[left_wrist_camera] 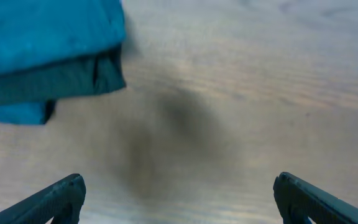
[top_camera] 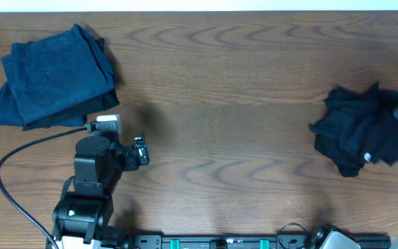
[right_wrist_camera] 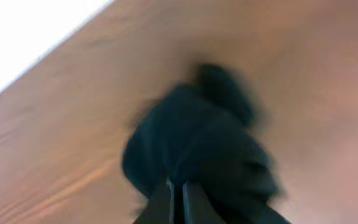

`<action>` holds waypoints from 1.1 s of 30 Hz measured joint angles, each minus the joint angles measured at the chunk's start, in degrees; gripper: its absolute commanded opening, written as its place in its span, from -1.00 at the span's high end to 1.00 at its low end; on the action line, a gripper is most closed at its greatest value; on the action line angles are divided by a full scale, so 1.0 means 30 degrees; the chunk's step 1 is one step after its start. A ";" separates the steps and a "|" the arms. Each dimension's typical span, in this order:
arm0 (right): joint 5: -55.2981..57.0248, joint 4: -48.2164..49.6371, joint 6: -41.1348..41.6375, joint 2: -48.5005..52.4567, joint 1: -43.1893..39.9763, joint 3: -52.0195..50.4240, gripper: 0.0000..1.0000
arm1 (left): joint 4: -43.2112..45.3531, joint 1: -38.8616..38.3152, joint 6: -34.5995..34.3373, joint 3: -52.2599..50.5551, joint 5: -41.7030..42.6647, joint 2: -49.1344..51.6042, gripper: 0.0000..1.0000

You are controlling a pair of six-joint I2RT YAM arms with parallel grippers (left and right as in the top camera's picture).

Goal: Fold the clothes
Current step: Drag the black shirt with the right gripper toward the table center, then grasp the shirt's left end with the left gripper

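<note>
Item: folded blue clothes (left_wrist_camera: 42, 50), stacked in layers, a darker layer between two brighter ones, lying at upper left on the wooden desk (left_wrist_camera: 260, 93). A blurred dark shadow (left_wrist_camera: 166, 137) sits mid-desk. End effector (left_wrist_camera: 179, 199): two dark fingers (left_wrist_camera: 55, 199) in the lower corners, spread wide, well apart from the clothes.
</note>
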 measured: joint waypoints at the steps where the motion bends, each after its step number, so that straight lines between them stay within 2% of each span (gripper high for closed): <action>1: -0.1829 0.0452 -0.0437 0.0000 0.0109 0.0000 0.97 | 0.0372 0.0000 0.0000 0.0000 0.0138 0.0000 -0.96; 5: -0.7759 0.1814 -0.1413 0.0007 0.2382 0.0007 0.98 | 0.1129 0.0000 -0.0138 0.0007 0.0430 0.0131 -0.96; 9: -0.9857 0.1763 -0.2244 0.0087 0.6331 0.0007 0.89 | 0.1107 0.0000 -0.0612 0.0007 0.0525 0.0809 -0.96; 14: -0.9289 0.1821 -0.3045 0.0270 1.0142 0.0007 0.23 | 0.1107 0.0000 -0.0954 0.0007 0.0648 0.1610 -0.96; 16: -0.7125 0.1676 -0.2470 0.0270 1.0899 0.0022 -0.30 | 0.1107 0.0000 -0.0998 0.0007 0.0699 0.1800 -0.96; 17: -0.5836 0.1479 -0.2076 0.0270 1.1016 0.0029 -0.50 | 0.1100 0.0000 -0.1005 0.0007 0.0707 0.1909 -0.96; 18: -0.3861 0.1173 -0.1333 0.0270 1.0979 0.0029 -0.57 | 0.1100 0.0000 -0.1005 0.0007 0.0714 0.2011 -0.96; 24: 0.2827 -0.1005 0.0991 0.0277 0.9588 0.0036 -0.55 | 0.1100 0.0000 -0.1005 0.0007 0.1311 0.2331 -0.96; 28: 0.5260 -0.2987 0.1581 0.0437 0.8306 0.0044 -0.57 | 0.1107 -0.0328 -0.1005 0.0007 0.1508 0.2776 -0.96; 33: 0.6696 -0.4721 0.1792 0.1319 0.6747 0.0044 -0.61 | 0.1202 -0.2091 -0.1005 0.0007 0.1712 0.4401 -0.96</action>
